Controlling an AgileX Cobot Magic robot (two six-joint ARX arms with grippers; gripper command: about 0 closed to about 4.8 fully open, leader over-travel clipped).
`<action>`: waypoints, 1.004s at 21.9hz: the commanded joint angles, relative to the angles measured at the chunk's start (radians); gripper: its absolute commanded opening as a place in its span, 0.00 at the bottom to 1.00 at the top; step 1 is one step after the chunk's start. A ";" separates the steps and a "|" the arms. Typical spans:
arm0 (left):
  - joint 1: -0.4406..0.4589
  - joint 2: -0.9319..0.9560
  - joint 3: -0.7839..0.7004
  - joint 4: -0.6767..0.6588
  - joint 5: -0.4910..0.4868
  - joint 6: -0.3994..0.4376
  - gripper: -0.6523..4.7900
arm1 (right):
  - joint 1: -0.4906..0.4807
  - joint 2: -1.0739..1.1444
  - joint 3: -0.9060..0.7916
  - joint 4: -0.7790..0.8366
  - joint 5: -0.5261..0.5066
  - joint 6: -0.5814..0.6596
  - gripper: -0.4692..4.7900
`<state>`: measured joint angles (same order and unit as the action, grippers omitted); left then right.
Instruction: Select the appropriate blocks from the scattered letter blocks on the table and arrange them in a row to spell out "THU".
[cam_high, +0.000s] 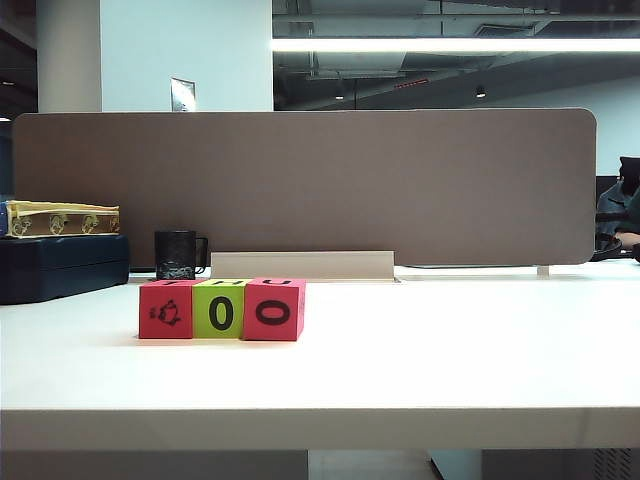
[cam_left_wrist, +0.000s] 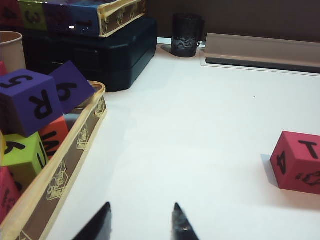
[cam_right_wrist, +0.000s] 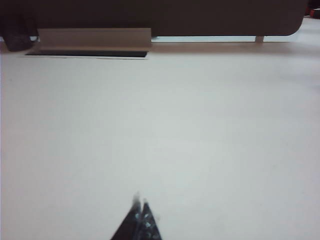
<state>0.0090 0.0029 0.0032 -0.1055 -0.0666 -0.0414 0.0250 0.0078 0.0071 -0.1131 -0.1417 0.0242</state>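
My three letter blocks stand in a touching row on the table (cam_high: 420, 370), left of centre in the exterior view: a pinkish-red block (cam_high: 166, 310) with a small black picture on its front, a lime-green block (cam_high: 219, 310) showing a round "0", and a second pinkish-red block (cam_high: 273, 310) showing an oval "O" lying on its side. Their top faces are seen too edge-on there for me to read all the lettering. In my left wrist view one red block sits at the right edge, cut off by the frame, with a "T" on top.

Behind the row stands a black mug (cam_high: 178, 254), and beside it a pale low rail (cam_high: 302, 265) at the foot of the wide brown partition (cam_high: 300, 185). At the far left a dark blue case (cam_high: 60, 265) carries a yellow-trimmed box (cam_high: 60, 218). My left wrist view also shows a yellow-edged tray (cam_left_wrist: 60, 180) heaped with spare blocks, purple, orange and green, and a tan cup rim cut off at the edge.

My left gripper (cam_left_wrist: 141, 222) hangs over bare white tabletop, jaws parted a little with nothing between them. My right gripper (cam_right_wrist: 140, 220) is over empty white surface too, tips pressed together, holding nothing. Neither gripper appears in the exterior view.

The room behind is dim, with a long ceiling light strip and a seated person partly hidden at the far right.
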 joint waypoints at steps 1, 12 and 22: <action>0.000 0.000 0.002 0.008 0.000 0.001 0.39 | 0.015 -0.010 -0.006 -0.070 0.100 0.013 0.09; 0.000 0.000 0.002 0.008 0.001 0.001 0.39 | 0.027 -0.010 -0.006 -0.077 0.136 0.008 0.09; 0.000 0.000 0.002 0.008 0.001 0.001 0.39 | 0.026 -0.010 -0.006 -0.069 0.136 0.008 0.09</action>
<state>0.0090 0.0029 0.0032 -0.1055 -0.0666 -0.0414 0.0517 0.0078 0.0071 -0.1913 -0.0143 0.0326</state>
